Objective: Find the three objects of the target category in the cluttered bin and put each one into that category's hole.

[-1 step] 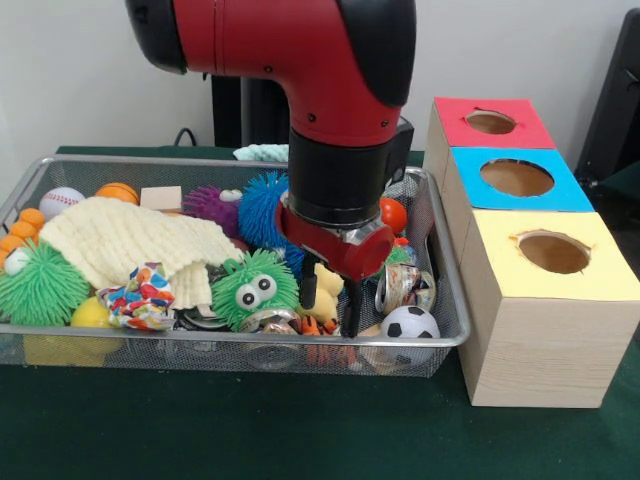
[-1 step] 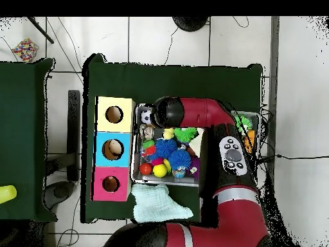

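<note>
Near the bin's (image 1: pixel 448 330) right wall, the tool (image 1: pixel 328 305) hangs open, holding nothing.

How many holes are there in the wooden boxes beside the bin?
3: one in the red top, one in the blue top, one in the yellow top, lined up far to near.

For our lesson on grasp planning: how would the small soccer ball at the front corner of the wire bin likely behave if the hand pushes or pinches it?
The soccer ball is round and smooth, so it would probably roll from a push. Neighbouring toys and the wire bin corner hem it in, likely limiting travel. Its smooth surface may slip from a pinch.
</note>
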